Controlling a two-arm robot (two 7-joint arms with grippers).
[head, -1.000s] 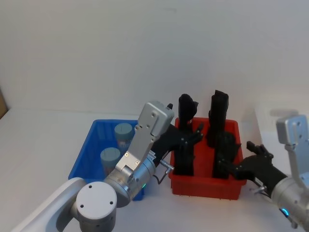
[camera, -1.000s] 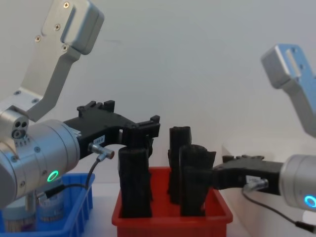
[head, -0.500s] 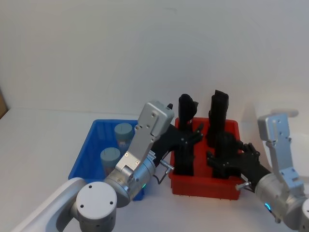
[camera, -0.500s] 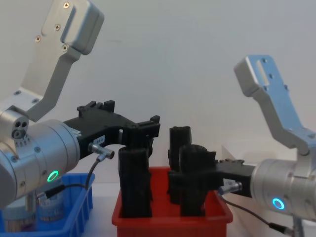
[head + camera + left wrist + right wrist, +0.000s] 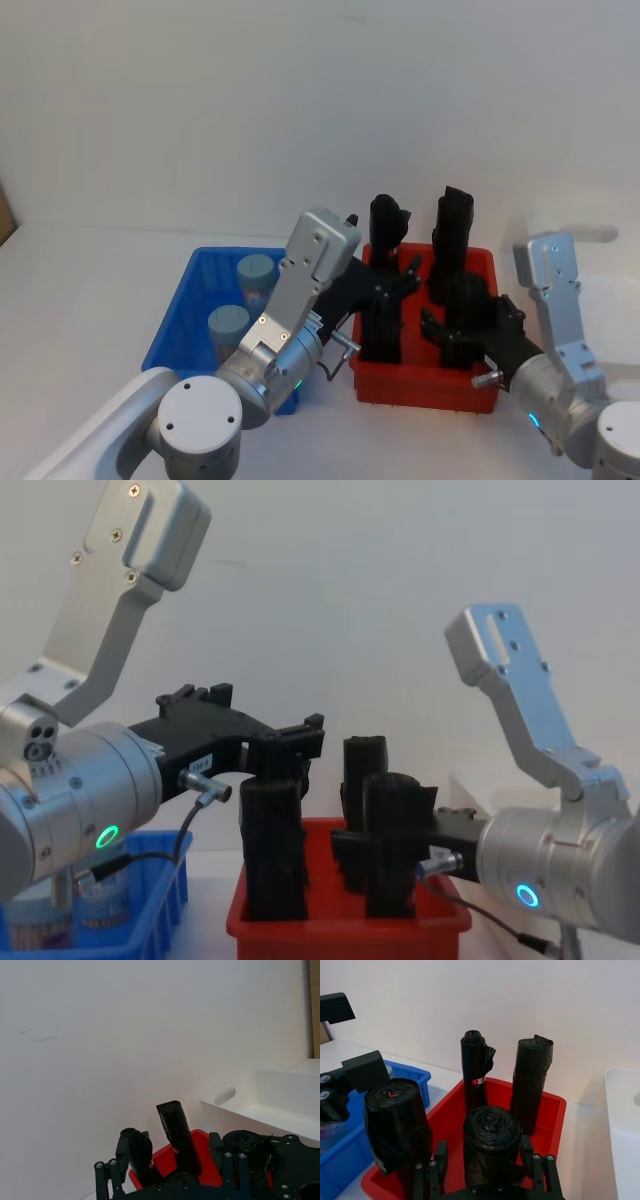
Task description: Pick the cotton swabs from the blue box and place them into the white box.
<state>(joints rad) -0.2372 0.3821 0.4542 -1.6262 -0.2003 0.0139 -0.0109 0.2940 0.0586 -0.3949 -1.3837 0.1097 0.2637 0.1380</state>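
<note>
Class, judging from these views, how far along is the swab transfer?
Done: nothing; the white box looks empty where visible. In hand: nothing; the left pincer hangs open over the red bin, the right pincer open around a black roll. Left: both cotton swab jars, sitting in the blue box.

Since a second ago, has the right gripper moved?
Yes. The right gripper shifted toward the robot's left, from outside the red bin's right wall to over the bin, its jaws now straddling a black roll.
</note>
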